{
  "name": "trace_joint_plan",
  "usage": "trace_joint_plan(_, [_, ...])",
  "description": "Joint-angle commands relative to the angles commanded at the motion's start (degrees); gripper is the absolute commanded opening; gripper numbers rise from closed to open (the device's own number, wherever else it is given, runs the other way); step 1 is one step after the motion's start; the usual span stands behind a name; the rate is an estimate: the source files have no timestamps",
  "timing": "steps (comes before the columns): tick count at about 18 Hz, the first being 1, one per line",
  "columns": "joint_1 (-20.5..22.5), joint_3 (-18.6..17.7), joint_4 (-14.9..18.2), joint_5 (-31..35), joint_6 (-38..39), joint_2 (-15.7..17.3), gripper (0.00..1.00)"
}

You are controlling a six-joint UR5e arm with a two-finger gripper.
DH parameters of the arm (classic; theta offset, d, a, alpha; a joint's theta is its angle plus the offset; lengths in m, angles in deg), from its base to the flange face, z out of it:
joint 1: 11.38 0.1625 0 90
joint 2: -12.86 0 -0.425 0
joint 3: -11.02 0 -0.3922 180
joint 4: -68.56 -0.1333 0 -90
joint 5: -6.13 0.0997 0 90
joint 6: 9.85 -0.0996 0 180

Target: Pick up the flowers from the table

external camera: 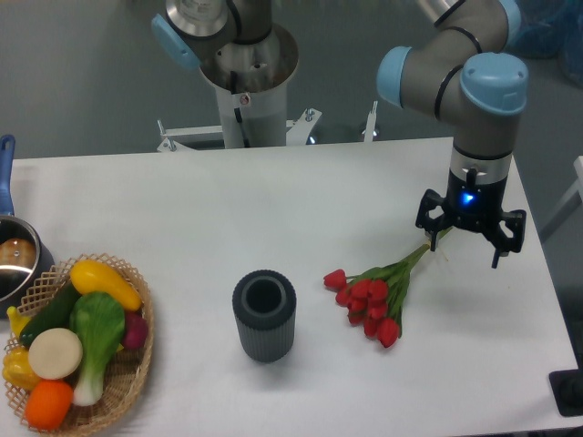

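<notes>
You see 1 view. The flowers (373,296) lie on the table (301,200), just right of the vase (264,315), buds toward it. The gripper (471,238), right of the vase, hangs over the stem ends, fingers spread wide, holding nothing. The basket (127,378) sits well left of the vase.

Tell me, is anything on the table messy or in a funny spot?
The flowers lie flat on the table beside the empty grey vase instead of standing in it. The claw hangs over the stem ends. The toy vegetables sit neatly in their basket. Nothing looks spilled or broken.
</notes>
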Motion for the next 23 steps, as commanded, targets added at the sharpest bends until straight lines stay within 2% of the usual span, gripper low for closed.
trace_joint_plan(8, [-0.4,-0.7,-0.4,0.1,-1.7,0.5,1.00])
trace_joint_plan(11, [0.3,-0.7,-0.4,-3.8,-1.5,0.4,1.00])
trace_joint_plan(15, [0.9,-1.0,-0.5,-5.5,2.2,-0.2,1.00])
trace_joint_plan(23, [1.0,0.2,-0.5,-5.5,4.4,-1.3,1.00])
